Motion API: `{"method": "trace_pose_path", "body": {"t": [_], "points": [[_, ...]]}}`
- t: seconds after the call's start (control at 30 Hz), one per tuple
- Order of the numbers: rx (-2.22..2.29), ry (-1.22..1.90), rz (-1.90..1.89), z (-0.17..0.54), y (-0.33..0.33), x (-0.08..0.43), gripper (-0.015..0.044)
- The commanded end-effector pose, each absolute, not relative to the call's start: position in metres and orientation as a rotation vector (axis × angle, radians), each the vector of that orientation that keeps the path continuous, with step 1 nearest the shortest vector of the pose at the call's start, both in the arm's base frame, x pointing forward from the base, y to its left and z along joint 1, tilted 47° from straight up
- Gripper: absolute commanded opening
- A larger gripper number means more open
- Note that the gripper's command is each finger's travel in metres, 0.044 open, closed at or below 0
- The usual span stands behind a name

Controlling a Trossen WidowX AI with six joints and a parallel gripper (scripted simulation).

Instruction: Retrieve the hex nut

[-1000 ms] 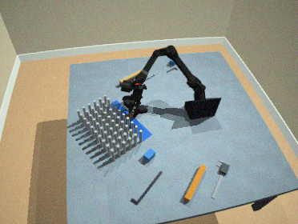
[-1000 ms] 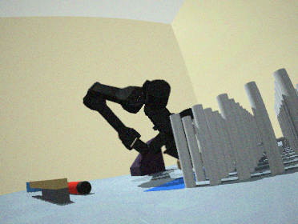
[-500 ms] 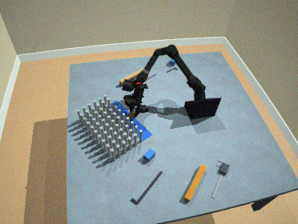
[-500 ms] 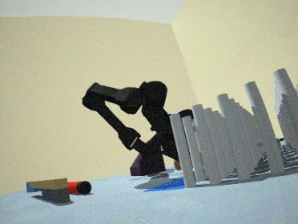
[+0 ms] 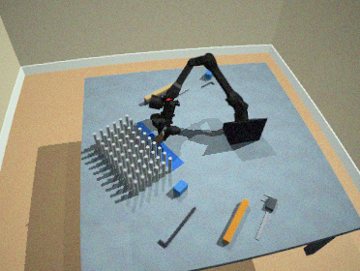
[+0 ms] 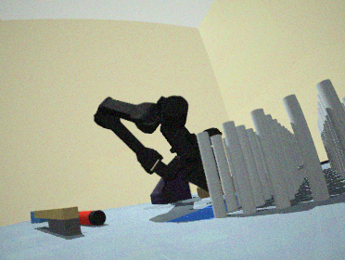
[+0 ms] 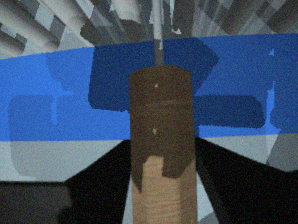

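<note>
A wooden tool handle point(image 5: 160, 137) point(image 7: 162, 115) is pinched in the jaws point(image 5: 161, 135), its rod among the spacers point(image 5: 145, 157) point(image 6: 241, 172) point(image 7: 127, 20); spacers could be toppled by sideways drift. The nut cannot be made out.

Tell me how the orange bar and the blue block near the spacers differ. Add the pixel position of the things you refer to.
The orange bar point(image 5: 236, 222) is long and narrow; the blue block point(image 5: 180, 188) is short and stubby. The bar is orange, the block blue. The block lies nearer the spacers point(image 5: 169, 165) than the bar. Both rest on the table.
</note>
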State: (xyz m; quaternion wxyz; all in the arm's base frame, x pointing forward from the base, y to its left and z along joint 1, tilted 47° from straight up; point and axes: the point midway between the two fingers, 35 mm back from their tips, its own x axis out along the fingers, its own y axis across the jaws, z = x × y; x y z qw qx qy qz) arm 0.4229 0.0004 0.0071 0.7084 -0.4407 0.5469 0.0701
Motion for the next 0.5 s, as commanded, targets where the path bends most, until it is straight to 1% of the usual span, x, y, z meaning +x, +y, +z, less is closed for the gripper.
{"method": "trace_pose_path", "body": {"t": [0.0,0.47], "points": [[-0.978,1.206,0.163,0.0098,0.0004,0.422,0.0],[-0.976,1.204,0.16,0.0165,0.0044,0.4226,0.0]]}}
